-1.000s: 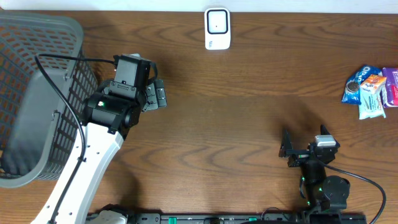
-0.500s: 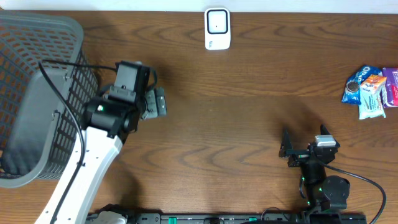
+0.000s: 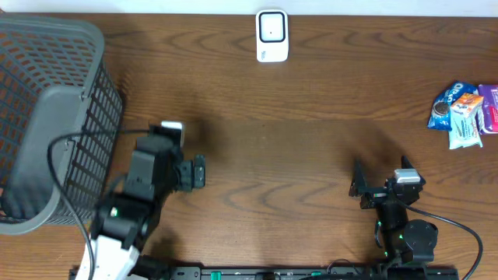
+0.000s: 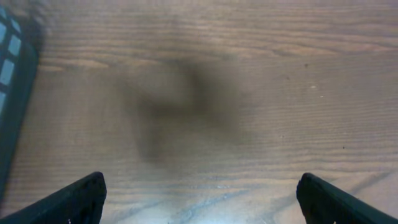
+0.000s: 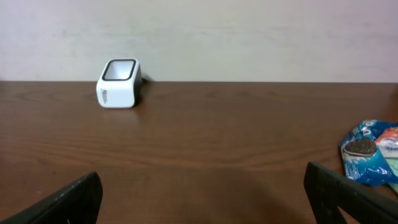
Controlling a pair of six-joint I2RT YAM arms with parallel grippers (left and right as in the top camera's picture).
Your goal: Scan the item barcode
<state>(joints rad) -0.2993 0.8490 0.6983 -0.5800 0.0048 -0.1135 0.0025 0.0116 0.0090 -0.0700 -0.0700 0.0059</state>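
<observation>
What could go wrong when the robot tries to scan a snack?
The snack packets lie heaped together at the far right, so the open right pincer might catch two, or nudge one away. The scanner is small and stands alone at the back; a swinging packet could knock it. The left arm's cable loops beside the basket and might snag it.

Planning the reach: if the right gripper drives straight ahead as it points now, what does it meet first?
Nothing on the table, it seems: the right gripper faces bare wood up to the wall. The scanner sits left of that line, the snack packets right; depth is unclear.
</observation>
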